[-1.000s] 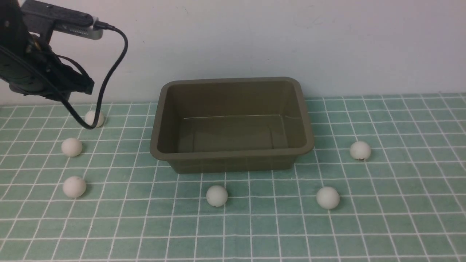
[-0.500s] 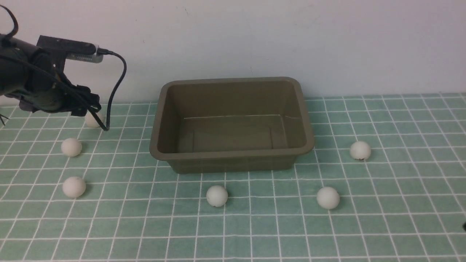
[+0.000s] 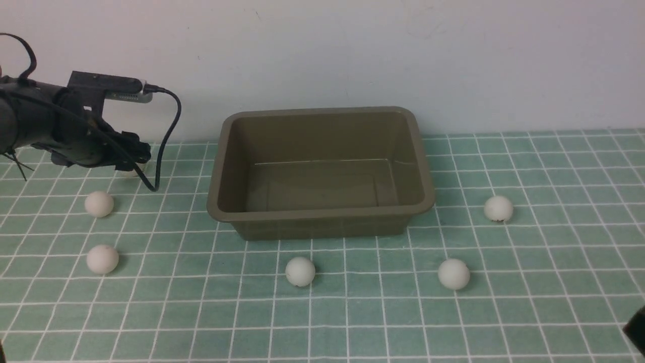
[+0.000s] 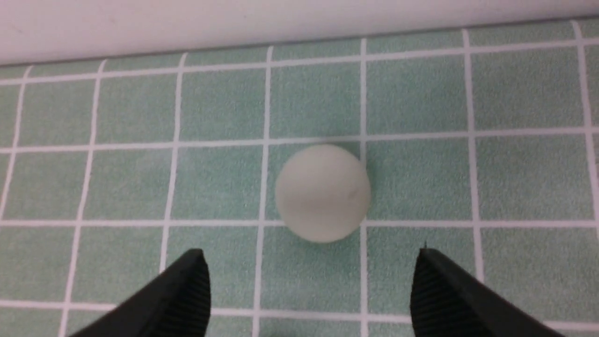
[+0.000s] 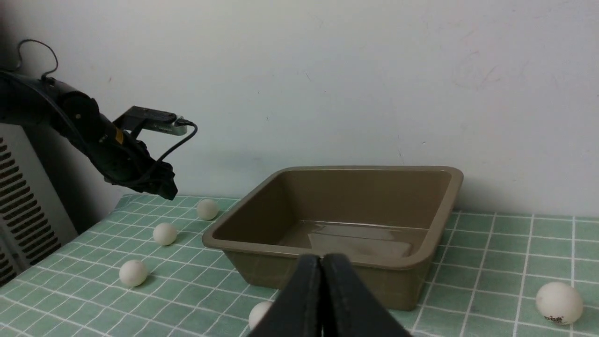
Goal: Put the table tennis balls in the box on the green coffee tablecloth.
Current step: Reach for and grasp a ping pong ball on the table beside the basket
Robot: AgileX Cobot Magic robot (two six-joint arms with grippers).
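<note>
The olive-brown box stands empty at the middle of the green coffee tablecloth. Several table tennis balls lie around it on the cloth: three at the left, two in front, one at the right. My left gripper hangs low over the far-left ball, which lies just beyond its tips, untouched. The left gripper is open. My right gripper is shut and empty, in front of the box.
A white wall rises right behind the box. A black cable loops down from the left wrist. A grey ribbed unit stands beyond the cloth's left edge. A dark part of the right arm shows at the lower right corner.
The left arm has come down and moved right, over the far-left ball, now mostly hidden in the front view. Its jaws have opened. The right arm's dark edge has appeared at the lower right.
</note>
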